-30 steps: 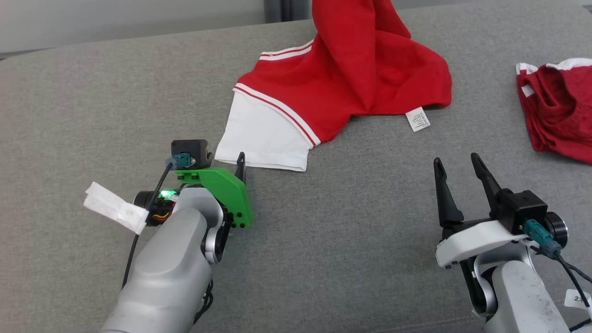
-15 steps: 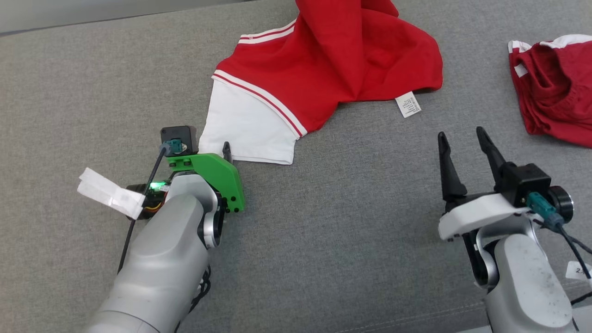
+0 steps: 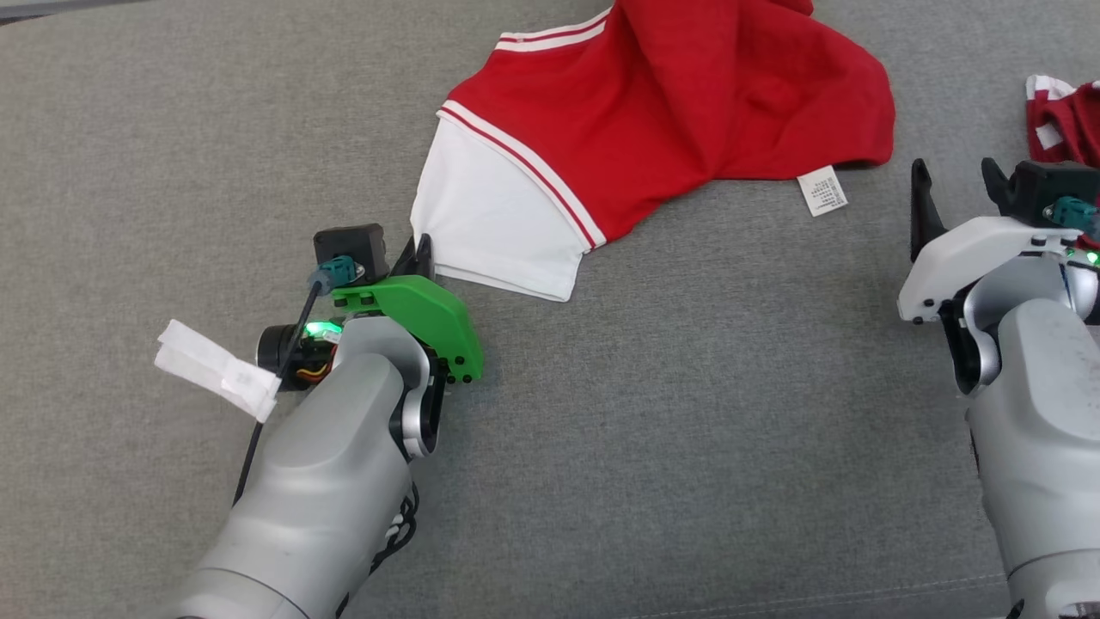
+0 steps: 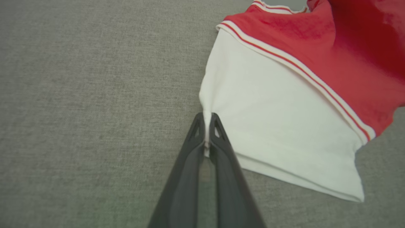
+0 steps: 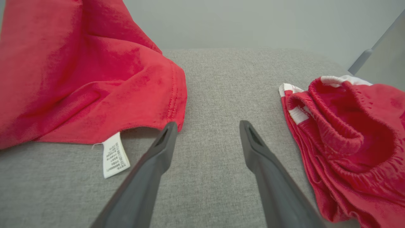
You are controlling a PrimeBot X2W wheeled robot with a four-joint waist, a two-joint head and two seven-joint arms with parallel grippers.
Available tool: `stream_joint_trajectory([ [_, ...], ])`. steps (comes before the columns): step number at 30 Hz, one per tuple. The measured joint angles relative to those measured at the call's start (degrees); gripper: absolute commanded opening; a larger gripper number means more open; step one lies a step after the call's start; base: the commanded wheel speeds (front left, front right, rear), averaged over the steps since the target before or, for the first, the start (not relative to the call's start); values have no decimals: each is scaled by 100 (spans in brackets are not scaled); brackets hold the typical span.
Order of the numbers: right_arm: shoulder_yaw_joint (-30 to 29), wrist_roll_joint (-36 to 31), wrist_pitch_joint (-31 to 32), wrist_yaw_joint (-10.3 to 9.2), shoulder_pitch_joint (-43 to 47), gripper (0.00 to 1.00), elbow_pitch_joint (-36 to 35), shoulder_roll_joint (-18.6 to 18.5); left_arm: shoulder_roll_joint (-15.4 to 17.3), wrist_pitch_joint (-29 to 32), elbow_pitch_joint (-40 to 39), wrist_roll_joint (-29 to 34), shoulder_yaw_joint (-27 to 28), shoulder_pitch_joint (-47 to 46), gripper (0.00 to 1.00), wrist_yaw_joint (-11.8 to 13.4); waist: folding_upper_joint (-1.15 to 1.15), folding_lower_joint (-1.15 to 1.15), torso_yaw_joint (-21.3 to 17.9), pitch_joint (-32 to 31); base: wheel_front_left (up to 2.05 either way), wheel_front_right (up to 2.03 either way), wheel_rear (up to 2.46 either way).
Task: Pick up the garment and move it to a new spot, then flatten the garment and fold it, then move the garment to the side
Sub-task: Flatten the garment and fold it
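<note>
Pinching the soft garment by its white sleeve — left gripper.

A grey woven cushion, perhaps a sofa seat, spreads across the head view. A stitched seam runs near the cushion's lower edge in that view. Toward its right side lies a crumpled pair of red shorts with a gathered waistband and white trim. Behind the cushion stands a pale wall, and a grey post slants at the far right.

On cushion: garment centre-back, left hand at its near-left corner, other cloth far right.
</note>
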Motion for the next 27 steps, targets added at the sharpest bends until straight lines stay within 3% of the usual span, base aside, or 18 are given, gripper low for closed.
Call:
stream_joint_trajectory([
  [9,-146,-256,-131,0,-935,100,1575,-200,-3,-407,-75,-240,-390,-160,0,-93,0,0,376,181,0,0,0],
  [15,118,-402,-163,-1,-1339,98,2259,-218,-1,-469,70,-256,-393,-288,0,-252,0,0,477,295,0,0,0],
  [16,170,-405,-163,-2,-1402,77,2347,-219,-2,-495,100,-256,-391,-292,0,-272,0,0,478,307,0,0,0],
  [17,201,-409,-171,-3,-1440,44,2409,-220,-2,-504,123,-256,-388,-294,0,-290,0,0,476,312,0,0,0],
  [18,237,-408,-187,-3,-1480,34,2492,-212,-1,-506,148,-256,-380,-297,0,-300,0,0,470,311,0,0,0],
  [20,318,-408,-197,-3,-1553,2,2617,-193,-1,-512,179,-255,-361,-303,0,-331,0,0,456,305,0,0,0],
  [27,526,-214,-643,-1,-1655,0,2792,-66,5,-533,23,-114,-151,-324,0,-375,0,0,392,163,0,0,0],
])
